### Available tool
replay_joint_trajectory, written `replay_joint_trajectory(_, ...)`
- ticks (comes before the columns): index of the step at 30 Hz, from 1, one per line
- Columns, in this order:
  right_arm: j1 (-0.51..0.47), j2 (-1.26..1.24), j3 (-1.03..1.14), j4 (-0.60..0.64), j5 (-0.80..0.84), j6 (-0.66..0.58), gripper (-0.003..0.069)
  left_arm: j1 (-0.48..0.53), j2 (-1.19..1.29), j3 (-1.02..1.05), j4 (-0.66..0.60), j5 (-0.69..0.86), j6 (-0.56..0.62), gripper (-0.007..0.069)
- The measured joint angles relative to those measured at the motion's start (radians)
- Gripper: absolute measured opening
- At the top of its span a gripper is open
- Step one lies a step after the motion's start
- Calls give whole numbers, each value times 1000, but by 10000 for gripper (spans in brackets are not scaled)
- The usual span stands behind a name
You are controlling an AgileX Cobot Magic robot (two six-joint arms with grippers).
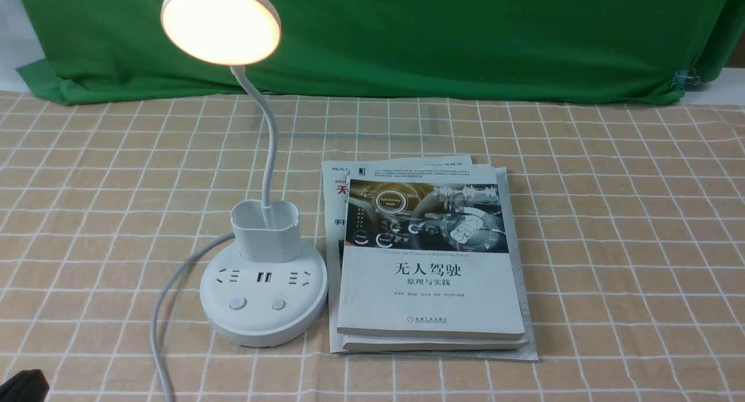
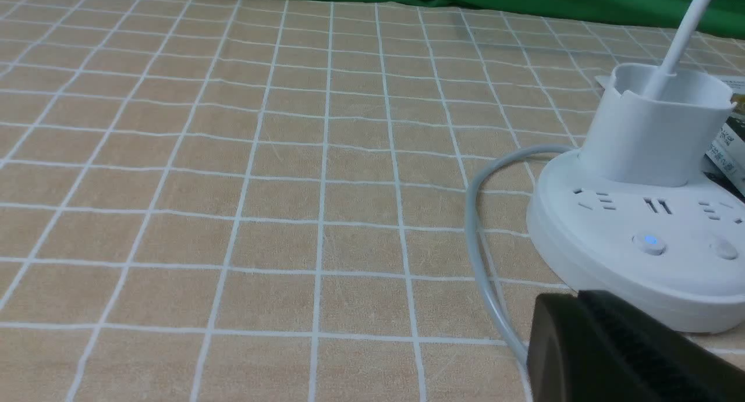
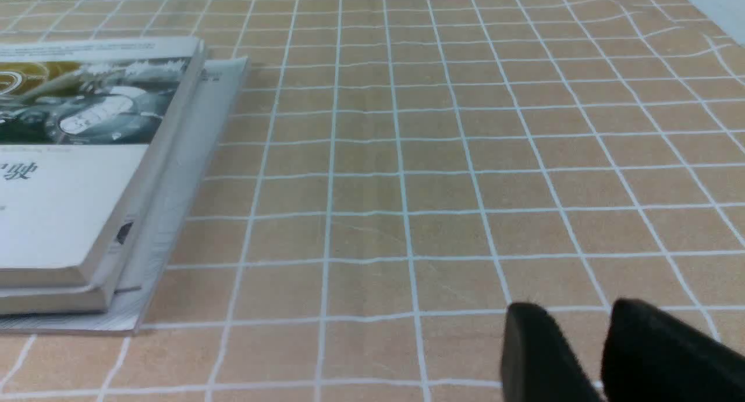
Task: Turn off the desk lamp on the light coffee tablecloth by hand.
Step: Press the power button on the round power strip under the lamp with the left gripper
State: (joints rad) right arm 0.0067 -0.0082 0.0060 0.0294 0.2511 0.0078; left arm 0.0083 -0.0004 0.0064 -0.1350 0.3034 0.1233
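Observation:
The desk lamp (image 1: 262, 300) stands on the light coffee tablecloth (image 1: 611, 227), left of centre. Its disc head (image 1: 221, 24) is lit. Two round buttons (image 1: 237, 303) sit at the front of the base. In the left wrist view the lamp (image 2: 640, 239) is close, and one button (image 2: 649, 243) glows blue. My left gripper (image 2: 576, 300) is well to the front left of the base, clear of the white cord (image 2: 483, 262), with its jaws together. A black part of the left arm (image 1: 23, 387) shows at the front view's bottom left corner. My right gripper (image 3: 573, 320) hovers low over bare cloth, jaws slightly apart and empty.
A stack of books (image 1: 430, 262) lies right beside the lamp base; it also shows in the right wrist view (image 3: 87, 175). A green backdrop cloth (image 1: 436, 35) hangs along the far edge. The lamp's cord (image 1: 169, 309) trails toward the front left.

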Motion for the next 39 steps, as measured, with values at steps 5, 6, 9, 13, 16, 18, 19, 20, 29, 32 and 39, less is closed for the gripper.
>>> replay_joint_trajectory(5, 0, 0, 0, 0, 0, 0, 243, 0, 0, 0, 0, 0, 0, 0)
replay_joint_trajectory(6, 0, 0, 0, 0, 0, 0, 243, 0, 0, 0, 0, 0, 0, 0)
replay_joint_trajectory(9, 0, 0, 0, 0, 0, 0, 243, 0, 0, 0, 0, 0, 0, 0)
replay_joint_trajectory(13, 0, 0, 0, 0, 0, 0, 243, 0, 0, 0, -9, 0, 0, 0)
replay_joint_trajectory(16, 0, 0, 0, 0, 0, 0, 243, 0, 0, 0, -82, -36, 0, 0)
replay_joint_trajectory(18, 0, 0, 0, 0, 0, 0, 243, 0, 0, 0, -176, -80, 0, 0)
replay_joint_trajectory(19, 0, 0, 0, 0, 0, 0, 243, 0, 0, 0, -261, -133, -1, 0)
replay_joint_trajectory(20, 0, 0, 0, 0, 0, 0, 243, 0, 0, 0, -309, -158, -1, 0)
replay_joint_trajectory(29, 0, 0, 0, 0, 0, 0, 243, 0, 0, 0, -703, -375, -20, 0)
replay_joint_trajectory(32, 0, 0, 0, 0, 0, 0, 243, 0, 5, -19, -710, -319, -36, 0)
replay_joint_trajectory(39, 0, 0, 0, 1, 0, 0, 243, 0, 320, -295, -582, 53, -38, 0)
